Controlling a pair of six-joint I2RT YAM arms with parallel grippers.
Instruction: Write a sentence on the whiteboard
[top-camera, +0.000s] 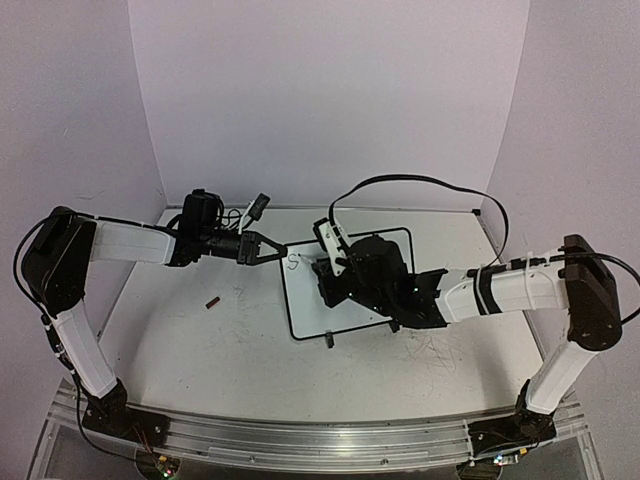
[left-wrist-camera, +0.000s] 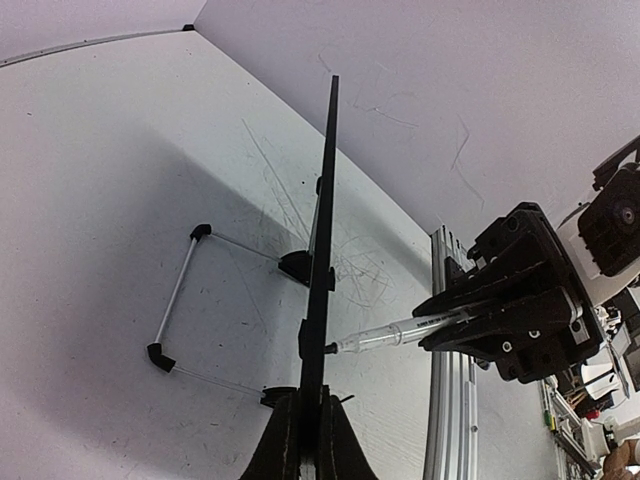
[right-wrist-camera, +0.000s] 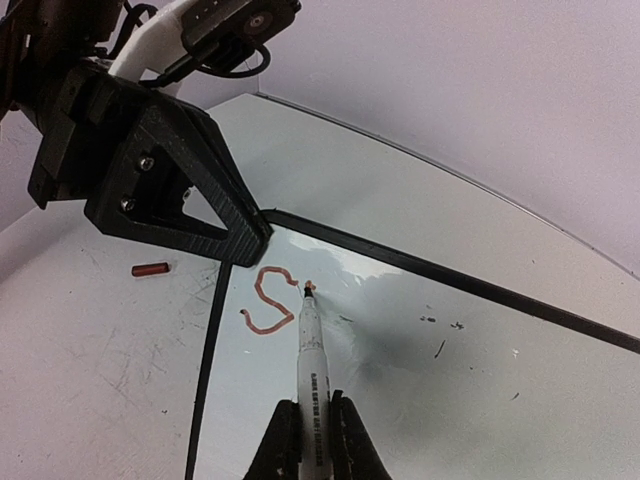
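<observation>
One handwritten letter "S" (right-wrist-camera: 268, 302), in reddish ink, stands near a corner of the whiteboard (right-wrist-camera: 450, 350). A small mark just beside it is not legible. Dark print on the marker (right-wrist-camera: 313, 375) barrel is too small to read.

Bright diffuse light, soft shadows, whiteboard (right-wrist-camera: 450, 330) glare

My whiteboard (top-camera: 305, 300), white with a thin black frame, stands propped on the middle of my bench (top-camera: 200, 350). My sentence (right-wrist-camera: 268, 302) is one reddish "S" near its far-left corner.
</observation>
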